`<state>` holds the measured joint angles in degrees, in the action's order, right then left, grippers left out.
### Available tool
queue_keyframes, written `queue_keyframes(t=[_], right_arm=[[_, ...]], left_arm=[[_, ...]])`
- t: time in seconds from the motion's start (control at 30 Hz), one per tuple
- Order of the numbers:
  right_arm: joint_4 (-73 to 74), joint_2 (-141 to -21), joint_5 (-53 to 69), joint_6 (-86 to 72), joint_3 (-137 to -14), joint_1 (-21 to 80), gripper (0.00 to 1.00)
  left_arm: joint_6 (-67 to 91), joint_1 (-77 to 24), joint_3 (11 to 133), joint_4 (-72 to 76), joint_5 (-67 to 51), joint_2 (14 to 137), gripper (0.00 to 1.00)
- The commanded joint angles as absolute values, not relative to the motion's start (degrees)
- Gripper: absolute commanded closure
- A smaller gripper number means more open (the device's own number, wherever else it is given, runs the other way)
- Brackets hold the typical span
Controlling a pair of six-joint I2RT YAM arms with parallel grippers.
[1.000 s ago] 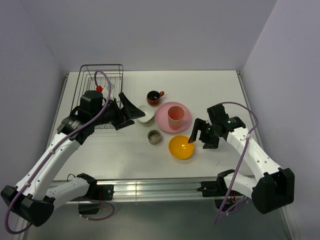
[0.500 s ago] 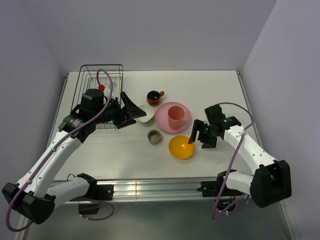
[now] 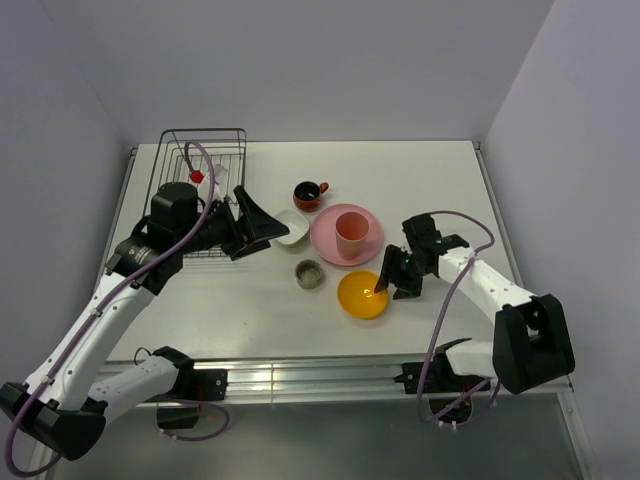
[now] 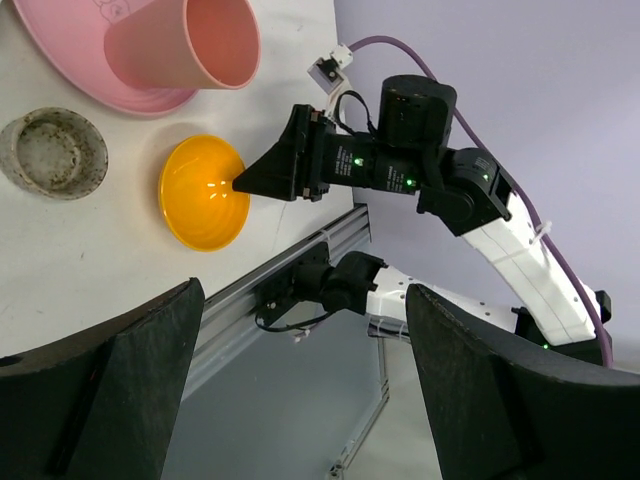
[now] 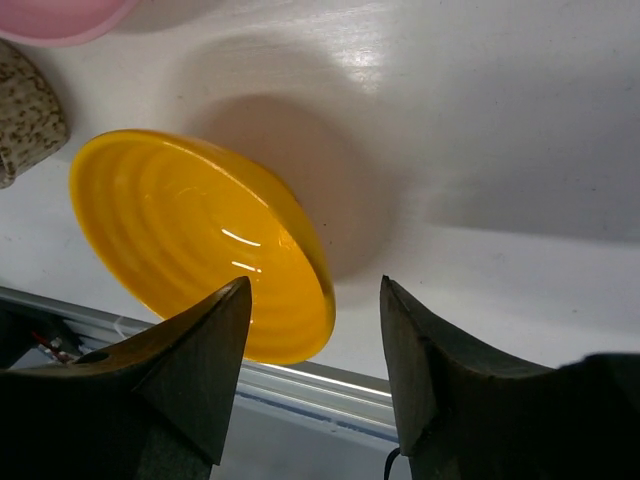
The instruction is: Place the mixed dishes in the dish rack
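The right gripper is spread open, one finger on each side of the near rim of the orange-yellow bowl. Its own wrist view shows the rim running between the two fingers with nothing clamped. From above this is much harder to read: the black fingers only overlap the bowl's right edge, at lower centre of the frame. The left wrist view shows the same fingers side-on, tapering to a point over the bowl's right rim.

The left gripper is also spread wide and holds nothing. In its own view the two fingers sit in the bottom corners with only the table's metal edge, the grey floor beyond it and part of the right arm between them. From above it lies left of centre, and its upper finger covers the left part of the white squarish bowl.

Around the orange-yellow bowl, the small grey-brown dish stands just to its left, and the pink plate lies just above it. The pink tumbler stands upright on the plate. The dark red-brown handled mug stands above the plate's left edge on the white table.

The dish rack is at upper left, partly hidden by the left arm. What shows of it holds no dishes.
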<state>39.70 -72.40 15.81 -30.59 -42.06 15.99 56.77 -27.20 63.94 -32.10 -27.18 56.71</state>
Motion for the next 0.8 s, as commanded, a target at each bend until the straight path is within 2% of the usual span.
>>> queue_keyframes(t=[0.0, 0.2, 0.33, 0.5, 0.53, 0.77], right_arm=[[35.9, -74.0, 16.1, -30.6, -41.2, 16.7, 0.39], [33.8, -76.6, 16.1, -30.9, -40.4, 17.1, 0.55], [33.7, -76.7, 16.1, -30.9, -41.0, 17.8, 0.73], [34.3, -76.0, 15.9, -30.4, -41.7, 18.3, 0.92], [34.4, -75.8, 15.9, -30.3, -41.8, 18.3, 0.98], [38.2, -71.0, 18.3, -30.0, -43.3, 18.3, 1.0]], left_arm=[[57.0, -27.3, 63.5, -32.3, -28.3, 55.3, 0.12], [56.3, -27.3, 63.5, -34.6, -28.7, 56.3, 0.13], [55.9, -27.4, 63.8, -35.9, -28.8, 57.6, 0.15], [55.6, -27.3, 63.6, -36.8, -28.8, 59.0, 0.16], [55.7, -27.3, 63.7, -36.7, -29.0, 59.1, 0.16], [55.0, -27.3, 65.4, -35.9, -30.5, 61.3, 0.15]])
